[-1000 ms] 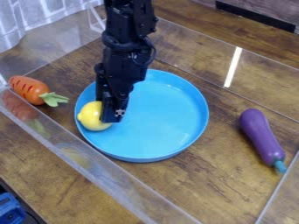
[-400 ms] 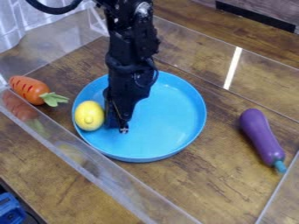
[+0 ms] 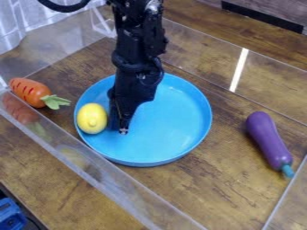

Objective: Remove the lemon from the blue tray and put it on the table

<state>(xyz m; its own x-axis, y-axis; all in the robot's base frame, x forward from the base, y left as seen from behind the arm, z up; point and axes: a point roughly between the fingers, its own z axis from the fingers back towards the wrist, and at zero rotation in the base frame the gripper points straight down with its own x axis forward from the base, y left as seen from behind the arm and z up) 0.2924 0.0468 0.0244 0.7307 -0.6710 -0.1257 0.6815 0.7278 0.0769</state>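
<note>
The yellow lemon [image 3: 92, 117] lies at the left inside edge of the round blue tray [image 3: 178, 112], which rests on the brown wooden table [image 3: 228, 193]. My black gripper [image 3: 124, 127] points straight down into the tray, just right of the lemon. Its jaws are shut, with the tips close to the tray floor. Nothing is between them, and the whole lemon shows beside the fingers. I cannot tell whether the fingers touch the lemon's side.
An orange carrot [image 3: 32, 92] with a green top lies left of the tray. A purple eggplant [image 3: 268, 139] lies to the right. Clear acrylic panels [image 3: 48, 148] stand along the table's left and front sides.
The gripper, which stood over the lemon with its jaws apart, has shifted right and shut beside it. The lemon stayed in the tray, nudged slightly left.
</note>
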